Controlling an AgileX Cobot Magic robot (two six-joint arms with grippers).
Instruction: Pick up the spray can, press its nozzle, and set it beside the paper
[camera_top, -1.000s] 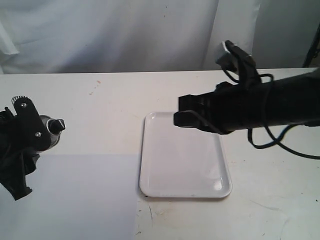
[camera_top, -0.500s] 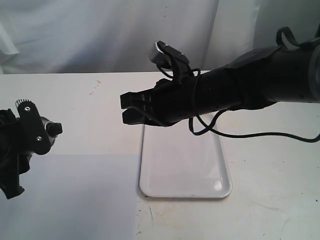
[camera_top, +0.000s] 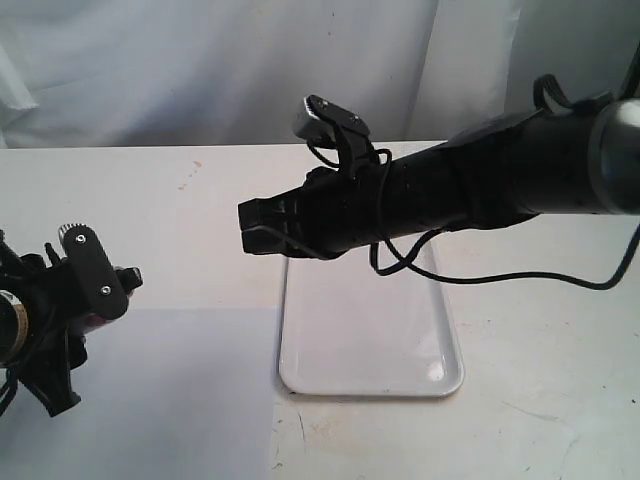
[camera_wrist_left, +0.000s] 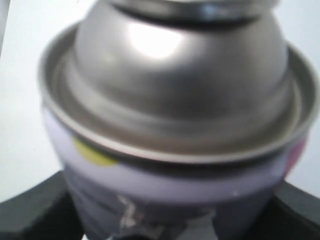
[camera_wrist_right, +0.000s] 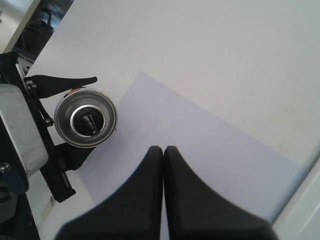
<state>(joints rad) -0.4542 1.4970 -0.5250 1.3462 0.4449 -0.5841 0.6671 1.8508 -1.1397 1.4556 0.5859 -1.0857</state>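
My left gripper (camera_top: 92, 285) is shut on the spray can (camera_wrist_left: 175, 90) at the table's left edge and holds it off the surface, tilted toward the right. The silver dome fills the left wrist view, with black fingers (camera_wrist_left: 30, 215) on either side of the dotted label. The black nozzle (camera_top: 131, 277) points at my right arm. From the right wrist view the can (camera_wrist_right: 86, 118) shows top-on, with the nozzle (camera_wrist_right: 89, 120) at its centre. My right gripper (camera_top: 245, 228) is shut and empty, a short way from the nozzle. The paper (camera_top: 150, 400) lies under the can.
A glossy white rimmed tray (camera_top: 370, 340) sits right of the paper, under my right forearm. A loose black cable (camera_top: 470, 278) hangs from that arm over the tray. A white curtain backs the table.
My right arm has swung left from over the tray toward the can. The left gripper has shifted slightly right and lower with the can.
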